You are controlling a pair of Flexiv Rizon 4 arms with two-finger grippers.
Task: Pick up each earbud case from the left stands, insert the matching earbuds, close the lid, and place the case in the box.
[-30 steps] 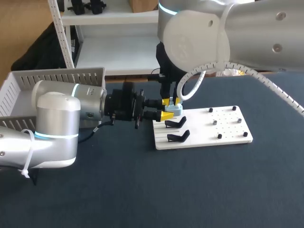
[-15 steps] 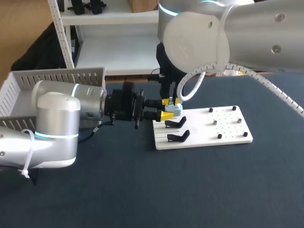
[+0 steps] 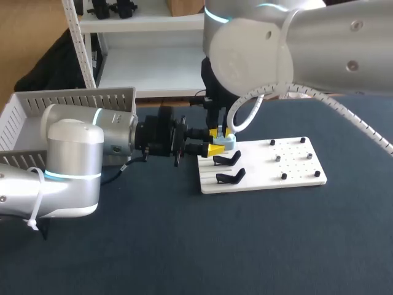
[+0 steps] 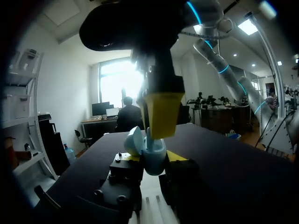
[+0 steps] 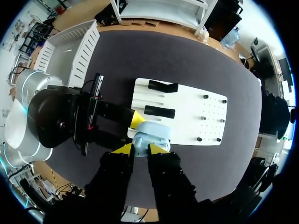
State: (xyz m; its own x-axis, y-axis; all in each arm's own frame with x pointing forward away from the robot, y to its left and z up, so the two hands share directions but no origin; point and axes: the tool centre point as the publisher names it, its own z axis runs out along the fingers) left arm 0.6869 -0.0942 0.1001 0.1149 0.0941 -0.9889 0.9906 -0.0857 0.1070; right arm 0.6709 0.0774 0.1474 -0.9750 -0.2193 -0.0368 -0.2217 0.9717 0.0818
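Between the yellow tips of the left gripper (image 4: 153, 162) sits the light-blue, rounded plastic earbud case (image 5: 152, 134). It is clamped from both sides and held over the left rear corner of the flat white board (image 3: 295, 166), with its lid (image 4: 134, 140) hinged open. Straight over its mouth hangs the right gripper (image 5: 139, 149), pointing down and nearly touching the case; whether it grips an earbud I cannot tell. Two black stands (image 3: 228, 160) on the board look vacant, and the white slatted box (image 3: 61, 101) sits well apart to the left. I judge that loading the earbuds is the step in hand. The next move calls for a small, straight descent into the socket, then a release. Compared with half a second ago, hardly anything differs: the case and both grippers sit in the same spots.
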